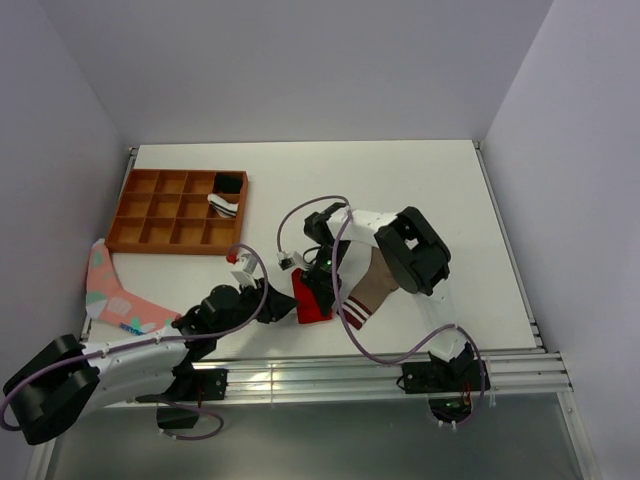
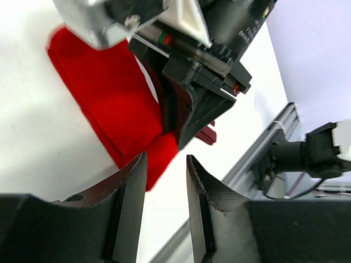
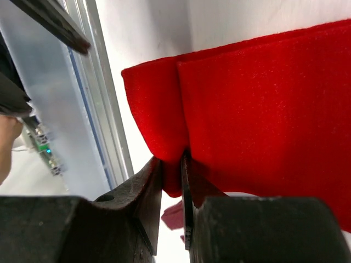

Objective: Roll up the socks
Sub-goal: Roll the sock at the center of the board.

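Observation:
The red sock (image 1: 309,299) lies folded near the table's front edge; it also shows in the left wrist view (image 2: 109,101) and fills the right wrist view (image 3: 263,104). The tan-brown sock with the striped cuff (image 1: 373,290) lies just right of it, partly under the right arm. My right gripper (image 1: 318,281) is shut on a fold of the red sock (image 3: 172,170). My left gripper (image 1: 277,303) is open and empty in the left wrist view (image 2: 166,167), just left of the red sock's near corner.
An orange compartment tray (image 1: 180,210) with a black-and-white item stands at the back left. A pink patterned sock (image 1: 112,295) lies at the left edge. The metal rail (image 1: 380,370) runs along the front.

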`<state>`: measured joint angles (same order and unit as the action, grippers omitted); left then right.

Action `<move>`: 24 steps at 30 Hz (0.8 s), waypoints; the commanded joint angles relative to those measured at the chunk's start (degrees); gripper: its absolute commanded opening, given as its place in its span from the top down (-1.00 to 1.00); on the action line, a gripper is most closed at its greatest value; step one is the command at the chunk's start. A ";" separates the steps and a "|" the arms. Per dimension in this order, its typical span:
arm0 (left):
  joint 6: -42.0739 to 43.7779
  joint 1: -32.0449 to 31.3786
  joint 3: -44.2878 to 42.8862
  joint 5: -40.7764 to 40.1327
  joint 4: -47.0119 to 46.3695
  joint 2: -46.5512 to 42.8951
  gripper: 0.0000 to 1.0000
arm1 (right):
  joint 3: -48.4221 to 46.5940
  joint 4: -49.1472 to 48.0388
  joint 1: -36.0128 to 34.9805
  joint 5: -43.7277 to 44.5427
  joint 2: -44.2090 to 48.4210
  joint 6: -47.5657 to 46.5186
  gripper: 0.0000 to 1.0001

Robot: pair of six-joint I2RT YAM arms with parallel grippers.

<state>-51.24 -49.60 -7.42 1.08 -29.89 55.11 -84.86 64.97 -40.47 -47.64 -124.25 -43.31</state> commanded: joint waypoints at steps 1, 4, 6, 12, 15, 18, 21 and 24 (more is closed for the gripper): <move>7.29 -0.67 0.21 -2.23 -6.83 2.26 0.18 | -1.97 3.75 0.39 3.17 -2.14 -1.77 0.63; 9.23 -0.93 -0.75 -1.61 -8.34 5.95 0.17 | -3.12 4.46 0.48 3.07 -2.93 -1.17 0.63; 10.28 -1.11 -0.93 -1.61 -10.80 7.81 0.14 | -3.12 3.24 0.48 3.69 -2.76 -0.46 0.63; 11.78 -1.28 -2.69 2.69 -16.60 15.89 0.09 | -4.44 3.50 0.48 3.52 -3.45 0.94 0.62; 12.13 -1.37 -3.74 3.92 -17.57 17.48 0.06 | -4.61 3.06 0.48 3.78 -3.72 1.38 0.62; 12.92 -1.55 -4.71 5.07 -17.83 18.36 0.02 | -4.70 2.97 0.39 4.04 -3.99 1.91 0.62; 13.54 -1.64 -5.76 6.21 -18.01 20.02 -0.01 | -5.05 2.79 0.48 4.22 -4.34 2.53 0.62; 14.15 -1.72 -7.08 7.27 -18.01 22.83 0.01 | -6.28 3.32 0.39 3.96 -4.95 2.97 0.62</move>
<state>-39.51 -50.89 -12.40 5.85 -44.49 75.70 -88.71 69.60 -40.23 -46.41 -127.24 -40.71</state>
